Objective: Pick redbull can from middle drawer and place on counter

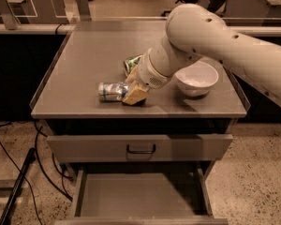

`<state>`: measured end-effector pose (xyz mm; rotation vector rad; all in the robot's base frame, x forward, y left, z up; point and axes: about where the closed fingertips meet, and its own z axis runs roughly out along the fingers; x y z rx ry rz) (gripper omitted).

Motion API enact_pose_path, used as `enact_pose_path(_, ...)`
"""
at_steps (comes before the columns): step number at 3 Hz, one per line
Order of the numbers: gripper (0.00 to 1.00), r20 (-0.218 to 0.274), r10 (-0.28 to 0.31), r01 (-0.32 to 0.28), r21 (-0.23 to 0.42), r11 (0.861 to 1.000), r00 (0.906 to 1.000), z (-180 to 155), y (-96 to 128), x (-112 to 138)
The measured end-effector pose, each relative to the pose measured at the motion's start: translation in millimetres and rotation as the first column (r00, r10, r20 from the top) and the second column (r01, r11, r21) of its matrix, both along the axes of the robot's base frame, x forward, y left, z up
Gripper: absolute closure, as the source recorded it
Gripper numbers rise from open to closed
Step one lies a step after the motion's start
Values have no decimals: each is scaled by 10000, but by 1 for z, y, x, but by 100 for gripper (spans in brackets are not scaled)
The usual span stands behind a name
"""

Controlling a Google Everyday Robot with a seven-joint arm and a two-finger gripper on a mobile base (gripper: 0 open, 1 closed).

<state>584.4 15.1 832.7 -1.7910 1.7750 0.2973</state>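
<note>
The redbull can (110, 91), slim and silver with blue patches, lies on its side on the grey counter (84, 64), left of centre near the front edge. My gripper (133, 89) is low over the counter at the can's right end and touches it. The white arm reaches in from the upper right and hides the can's right end. The middle drawer (138, 201) stands pulled open at the bottom of the view, and its flat grey bottom holds nothing.
A green patterned can (130, 63) lies just behind the gripper. A white bowl (196, 78) stands on the counter to the right. The top drawer front with a dark loop handle (140, 148) is slightly out. Cables (18, 172) lie on the floor at left.
</note>
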Motion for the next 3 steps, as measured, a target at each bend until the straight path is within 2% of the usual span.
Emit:
enact_pose_path(1,15,-164,-235,233,-108,9997,9996,2,-2,3)
enact_pose_path(2,0,-233,-342,338,-147,9993,9991,4,-3,5)
enact_pose_path(3,0,-233,-342,338,-147,9993,9991,4,-3,5)
